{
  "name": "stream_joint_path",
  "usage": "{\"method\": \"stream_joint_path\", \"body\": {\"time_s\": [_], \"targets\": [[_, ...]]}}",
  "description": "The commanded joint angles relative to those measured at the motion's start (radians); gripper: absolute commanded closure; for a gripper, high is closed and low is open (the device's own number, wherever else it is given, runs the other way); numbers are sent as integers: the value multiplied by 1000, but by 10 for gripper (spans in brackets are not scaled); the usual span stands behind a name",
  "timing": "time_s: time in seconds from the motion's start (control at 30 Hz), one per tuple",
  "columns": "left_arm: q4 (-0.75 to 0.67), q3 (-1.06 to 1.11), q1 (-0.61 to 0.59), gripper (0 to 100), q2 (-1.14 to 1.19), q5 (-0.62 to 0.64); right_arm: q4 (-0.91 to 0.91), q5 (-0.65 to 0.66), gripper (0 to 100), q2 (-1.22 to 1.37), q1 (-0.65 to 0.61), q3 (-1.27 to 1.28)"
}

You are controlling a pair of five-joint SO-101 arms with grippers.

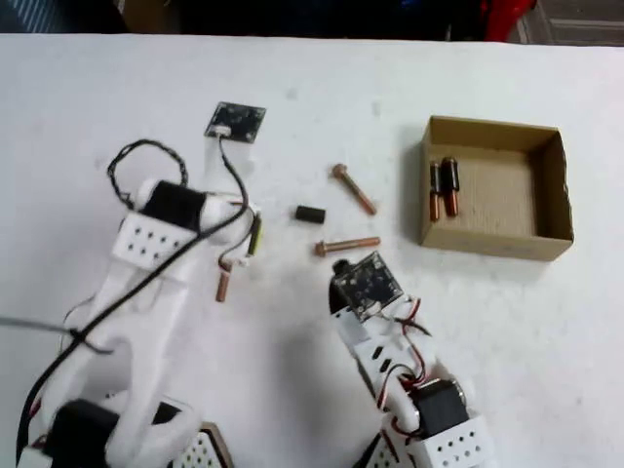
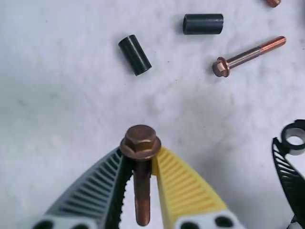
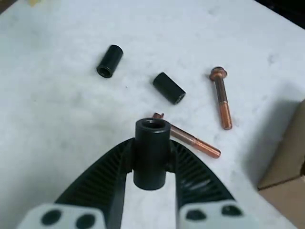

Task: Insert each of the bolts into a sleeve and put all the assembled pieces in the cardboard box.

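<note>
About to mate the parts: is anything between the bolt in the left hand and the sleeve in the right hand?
Nothing visible. Bare table lies between the held bolt and the held sleeve. A loose bolt lies close beside the right hand, off that line.

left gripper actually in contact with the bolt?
Touching. Left wrist view: the left gripper presses the bolt on both sides of its shank, no gap.

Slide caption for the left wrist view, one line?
Left end effector grips a copper-coloured hex-head bolt; two black cylindrical sleeves and a loose bolt lie on the white table beyond.
</note>
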Motion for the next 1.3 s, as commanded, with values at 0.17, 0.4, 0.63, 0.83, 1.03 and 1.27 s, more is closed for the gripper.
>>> {"method": "stream_joint_path", "body": {"time_s": [0.17, 0.4, 0.63, 0.83, 1.03, 1.27], "targets": [[98, 18, 13, 980, -243, -11, -131, -8, 981, -10, -94, -8], [-103, 292, 15, 980, -481, -12, -200, -9, 981, -8, -171, -8], [-364, 502, 15, 980, -745, -8, -220, -17, 981, -8, -219, -8], [-531, 566, 16, 980, -851, -3, -306, -141, 981, -8, -219, 12], [-671, 569, 16, 980, -854, -2, -478, -150, 981, -8, -213, 87], [-799, 571, 18, 980, -851, -2, -506, -152, 981, -8, -213, 89]]}}
